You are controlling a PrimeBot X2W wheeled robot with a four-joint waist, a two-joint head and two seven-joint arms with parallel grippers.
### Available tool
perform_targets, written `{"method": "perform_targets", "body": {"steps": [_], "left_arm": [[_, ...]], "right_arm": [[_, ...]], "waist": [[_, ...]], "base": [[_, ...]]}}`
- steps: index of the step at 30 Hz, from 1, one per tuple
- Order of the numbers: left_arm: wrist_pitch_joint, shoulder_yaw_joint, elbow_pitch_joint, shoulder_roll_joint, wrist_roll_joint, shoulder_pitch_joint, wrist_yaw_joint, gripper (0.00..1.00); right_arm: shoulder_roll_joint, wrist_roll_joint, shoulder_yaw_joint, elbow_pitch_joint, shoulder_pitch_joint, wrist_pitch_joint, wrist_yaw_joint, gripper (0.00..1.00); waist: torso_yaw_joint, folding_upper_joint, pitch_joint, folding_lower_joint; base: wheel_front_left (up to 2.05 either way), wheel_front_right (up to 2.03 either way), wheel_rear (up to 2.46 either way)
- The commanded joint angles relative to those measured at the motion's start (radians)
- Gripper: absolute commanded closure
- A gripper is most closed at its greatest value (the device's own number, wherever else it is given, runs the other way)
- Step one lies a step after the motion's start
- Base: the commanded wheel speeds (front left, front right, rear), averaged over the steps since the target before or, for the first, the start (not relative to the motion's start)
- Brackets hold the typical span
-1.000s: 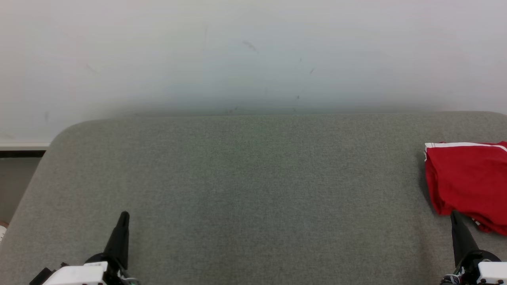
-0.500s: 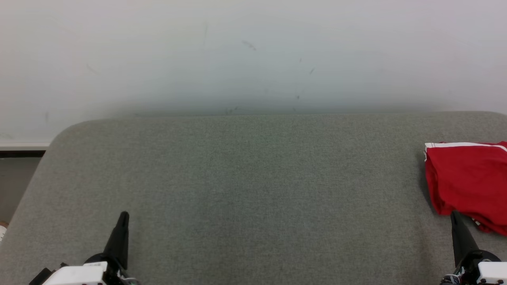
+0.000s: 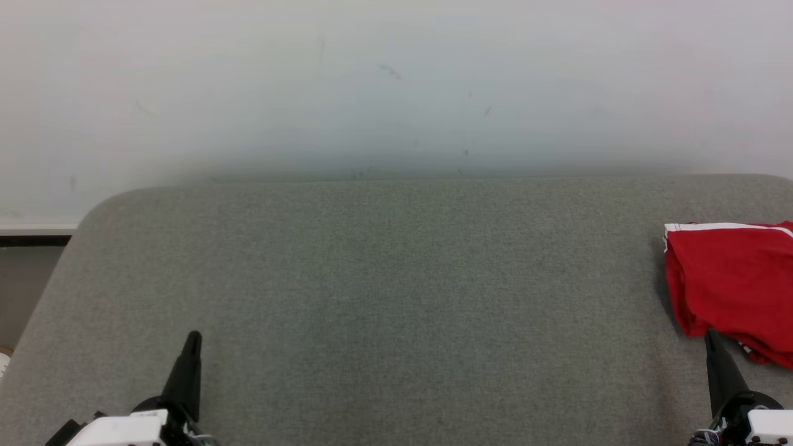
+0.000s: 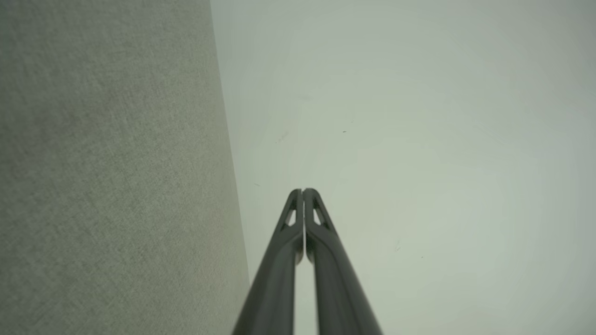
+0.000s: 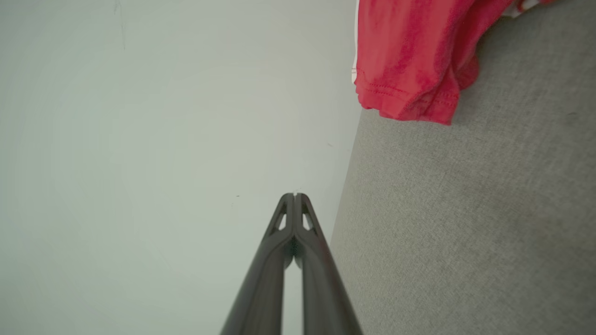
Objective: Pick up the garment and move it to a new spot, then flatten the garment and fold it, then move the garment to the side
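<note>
While both arms rest low at the near edge of a grey fabric-covered table (image 3: 384, 291), a red garment (image 3: 728, 279) with white trim lies in a loose, rumpled heap at the table's far right, partly cut off by the edge of the head view. The right gripper (image 3: 710, 336) sits near the garment's closest corner, its two dark fingers pressed together and empty. The left gripper (image 3: 194, 336), well apart at the lower left, is likewise closed on nothing. The garment looks light, thin and limp. It would probably sag and bunch when lifted, and seems neither fragile nor slippery. The stitched hem shown in the right wrist view seems the best place to pinch, once the fingers open.
</note>
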Motion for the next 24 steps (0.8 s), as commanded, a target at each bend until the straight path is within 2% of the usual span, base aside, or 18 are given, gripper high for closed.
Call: {"method": "perform_targets", "body": {"steps": [1,24], "left_arm": [[0.002,0.004,0.001,0.002,0.012,-0.009,-0.005,1.0],[0.004,0.007,0.001,0.0,0.015,-0.009,-0.005,1.0]], "right_arm": [[-0.005,0.002,-0.001,-0.003,-0.013,0.003,-0.002,1.0],[-0.005,0.002,-0.001,-0.003,-0.013,0.003,-0.002,1.0]], "waist": [[0.0,0.0,0.0,0.0],[0.0,0.0,0.0,0.0]], "base": [[0.0,0.0,0.0],[0.0,0.0,0.0]]}}
